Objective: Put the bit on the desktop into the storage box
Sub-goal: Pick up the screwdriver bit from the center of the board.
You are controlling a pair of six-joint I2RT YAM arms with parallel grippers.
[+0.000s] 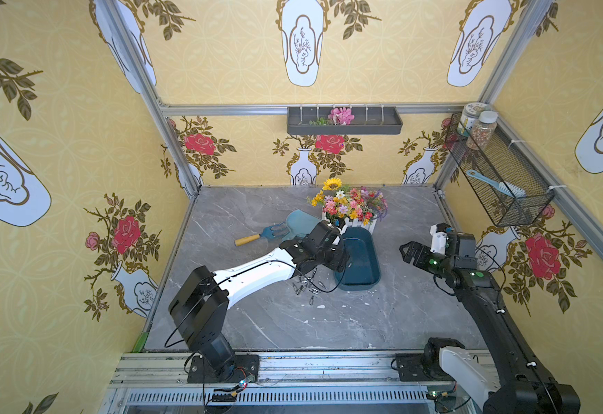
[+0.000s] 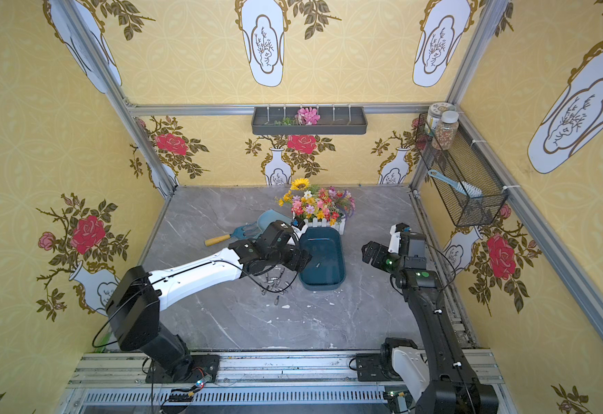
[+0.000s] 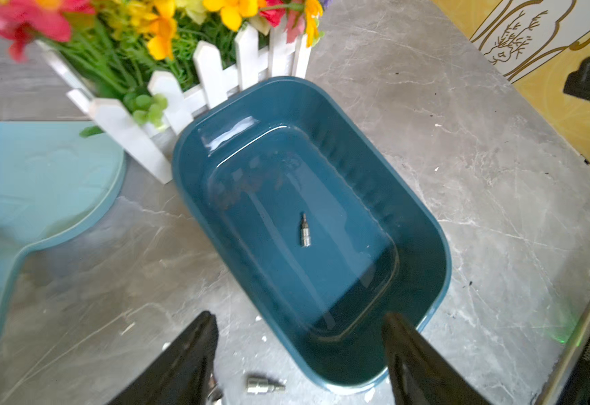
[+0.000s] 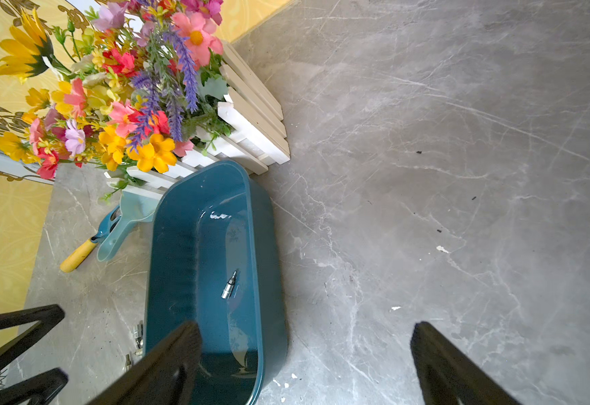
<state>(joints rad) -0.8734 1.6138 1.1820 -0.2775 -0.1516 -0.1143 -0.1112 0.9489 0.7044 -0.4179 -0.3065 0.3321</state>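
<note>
Here, yellow floral walls [image 1: 239, 53] enclose the veined grey desktop [image 1: 382, 315].

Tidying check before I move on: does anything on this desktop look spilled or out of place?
Yes. Small metal bits lie scattered loose on the desktop beside the storage box, which holds just one bit. White flecks also litter the surface near them.

We are holding our white-and-black left arm [image 1: 257, 272] stretched forward, its black left gripper [image 3: 300, 317] gaping, empty; our black right gripper [image 4: 305, 326] is hovering, jaws spread wide.
</note>
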